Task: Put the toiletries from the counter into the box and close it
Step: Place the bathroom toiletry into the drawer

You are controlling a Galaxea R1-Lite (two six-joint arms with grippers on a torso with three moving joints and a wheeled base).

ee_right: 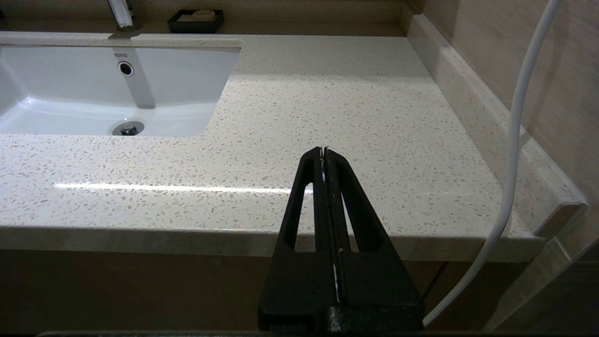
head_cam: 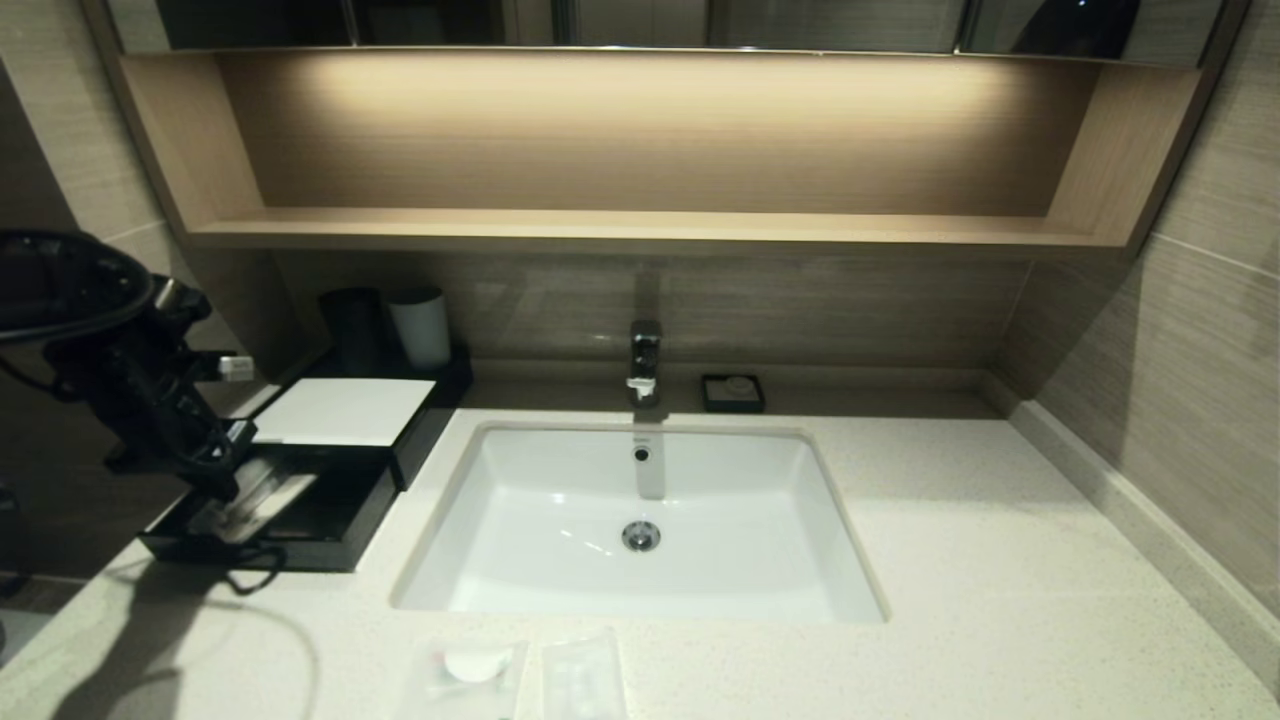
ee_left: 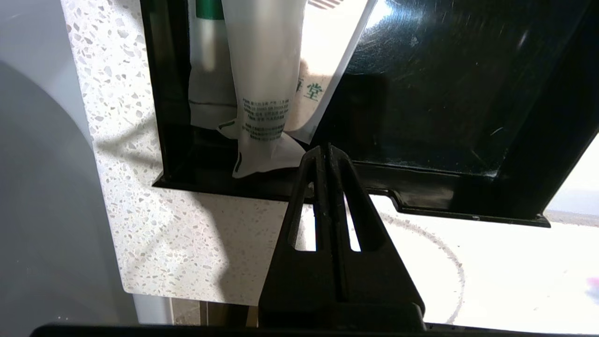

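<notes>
The black box (head_cam: 420, 425) with a white top panel (head_cam: 345, 410) stands at the counter's (head_cam: 950, 520) back left, its drawer (head_cam: 320, 545) pulled out. A long thin packet (head_cam: 262, 492) lies in the drawer; the left wrist view shows it (ee_left: 264, 93) among white wrapped packets against one drawer wall (ee_left: 164, 93). My left gripper (head_cam: 232, 498) is shut and empty, its tip (ee_left: 325, 150) at the drawer's front rim. The squarish packet with a white disc (head_cam: 470, 668) and the small rectangular packet (head_cam: 583, 680) lie on the counter before the sink (head_cam: 640, 520). My right gripper (ee_right: 324, 152) is shut, empty, off the counter's (ee_right: 327, 103) front right edge.
A faucet (head_cam: 645, 360) and a small black dish (head_cam: 733, 392) stand behind the sink. A black cup (head_cam: 352, 328) and a white cup (head_cam: 420, 328) stand behind the box. A wooden shelf (head_cam: 640, 228) hangs above. A white cable (ee_right: 514, 140) hangs by the right wall.
</notes>
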